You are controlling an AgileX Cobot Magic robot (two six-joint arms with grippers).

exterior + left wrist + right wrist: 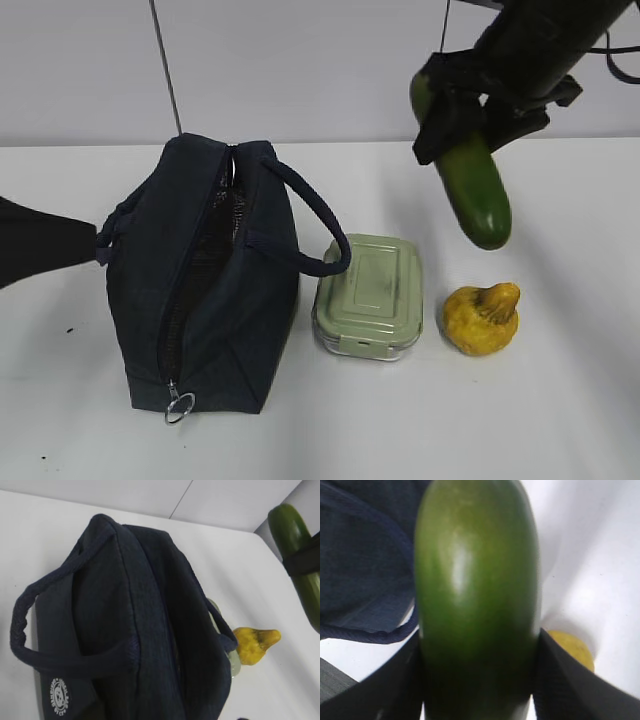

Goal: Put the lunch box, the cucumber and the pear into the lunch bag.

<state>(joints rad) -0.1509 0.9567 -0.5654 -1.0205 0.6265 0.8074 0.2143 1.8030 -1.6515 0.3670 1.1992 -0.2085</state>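
Right gripper (478, 110) clamped on the cucumber (470, 180), held in the air at the far right, above the table (560, 400), with no contact to the surface. Cucumber tilted, the lower rounded end pointing down and a little to the near right, hanging above the pear (484, 319) and well apart from it. In the right wrist view, two black fingers (395, 685) pressed on both sides of the dark green body, filling most of the picture. Pear lying on the table at the right, the narrow yellow neck turned toward the far right. Just beside it on the left, not touching, the lunch box (370, 295), flat on the table with the lid on. Left of the box, the lunch bag (205, 290), standing with the zipper open along the top and the metal ring pull (179, 407) at the near end. One rolled handle (315, 225) of the bag curving out to the right, over the far left corner of the box. Left gripper entering from the left edge, near the other handle of the bag. Its fingers are apart.
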